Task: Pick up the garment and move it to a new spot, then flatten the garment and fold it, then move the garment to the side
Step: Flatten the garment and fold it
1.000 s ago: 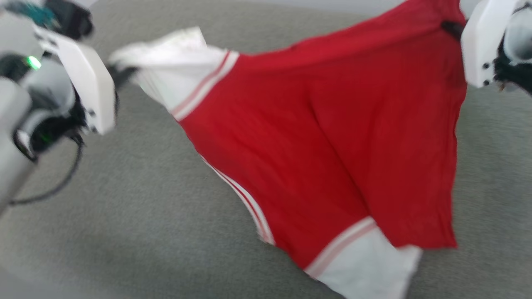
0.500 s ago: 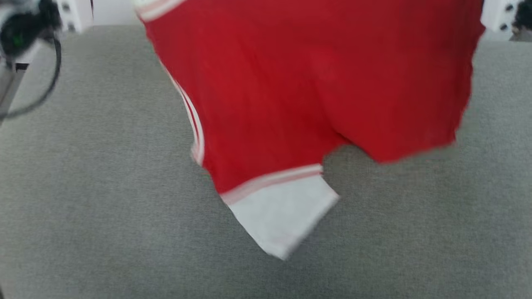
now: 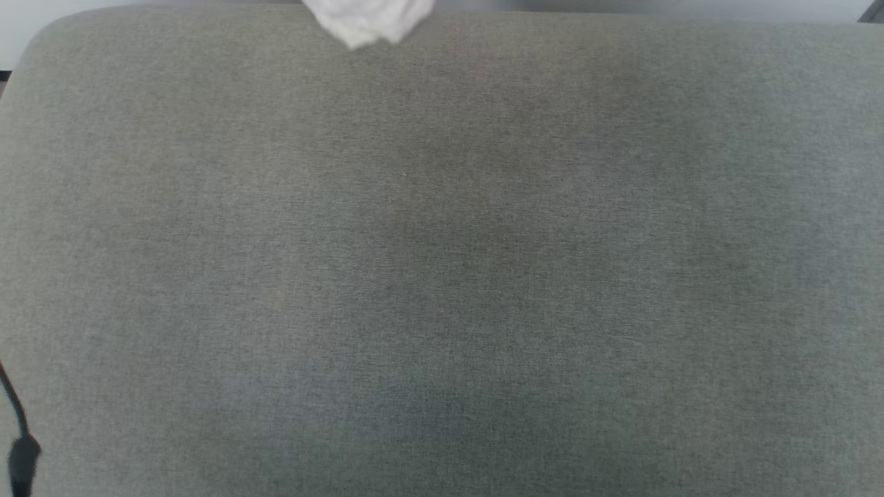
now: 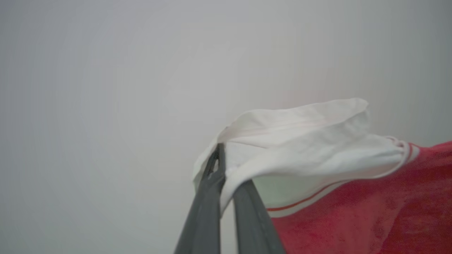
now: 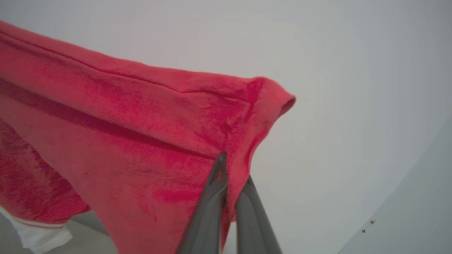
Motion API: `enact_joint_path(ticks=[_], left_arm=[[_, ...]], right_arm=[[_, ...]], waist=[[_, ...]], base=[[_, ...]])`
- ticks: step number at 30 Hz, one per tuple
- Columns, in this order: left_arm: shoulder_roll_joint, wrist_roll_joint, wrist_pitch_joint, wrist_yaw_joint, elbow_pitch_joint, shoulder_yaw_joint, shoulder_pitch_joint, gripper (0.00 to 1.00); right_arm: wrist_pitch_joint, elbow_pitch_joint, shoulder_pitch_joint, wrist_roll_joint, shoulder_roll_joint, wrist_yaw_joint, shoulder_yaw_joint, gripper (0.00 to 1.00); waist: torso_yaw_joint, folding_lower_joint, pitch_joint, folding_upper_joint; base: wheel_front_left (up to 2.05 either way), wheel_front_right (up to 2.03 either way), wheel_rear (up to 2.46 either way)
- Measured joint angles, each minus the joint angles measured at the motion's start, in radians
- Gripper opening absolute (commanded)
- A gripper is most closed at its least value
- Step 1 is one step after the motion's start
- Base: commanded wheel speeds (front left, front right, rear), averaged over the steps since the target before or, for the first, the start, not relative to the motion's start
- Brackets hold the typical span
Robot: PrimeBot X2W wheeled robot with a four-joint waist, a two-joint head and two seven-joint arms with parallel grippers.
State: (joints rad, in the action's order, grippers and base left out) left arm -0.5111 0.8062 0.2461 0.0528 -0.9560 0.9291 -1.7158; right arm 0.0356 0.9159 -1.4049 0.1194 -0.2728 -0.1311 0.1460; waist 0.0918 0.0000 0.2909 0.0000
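The grey padded surface spans my head view, with a white tip of the garment dipping in at the top edge, left of centre. The garment hangs in the air from both arms. My right gripper is clamped on a red edge, lower centre of its wrist view. My left gripper is pinched tight on the white sleeve. A dark cable sits lower left.

Grey fabric surface, white garment at top edge
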Motion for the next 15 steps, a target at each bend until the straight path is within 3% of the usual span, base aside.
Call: enact_joint_path(ticks=[5, 10, 15], left_arm=[[0.009, -0.007, 0.002, 0.063, -0.043, 0.054, 0.119, 0.00], [0.011, 0.069, -0.130, 0.075, -0.037, 0.128, 0.282, 0.00], [-0.054, 0.207, -0.309, 0.077, 0.116, 0.215, 0.446, 0.00]], right_arm=[[0.013, 0.088, 0.071, -0.012, 0.026, 0.000, 0.030, 0.00], [0.041, 0.131, 0.189, 0.055, 0.042, 0.000, 0.075, 0.00], [0.082, 0.109, 0.297, 0.148, 0.036, 0.000, 0.146, 0.00]], waist=[[0.013, 0.0000, 0.000, 0.0000], [0.025, 0.0000, -0.009, 0.0000], [0.031, 0.0000, -0.023, 0.0000]], base=[[0.00, 0.00, 0.00], [0.00, 0.00, 0.00], [0.00, 0.00, 0.00]])
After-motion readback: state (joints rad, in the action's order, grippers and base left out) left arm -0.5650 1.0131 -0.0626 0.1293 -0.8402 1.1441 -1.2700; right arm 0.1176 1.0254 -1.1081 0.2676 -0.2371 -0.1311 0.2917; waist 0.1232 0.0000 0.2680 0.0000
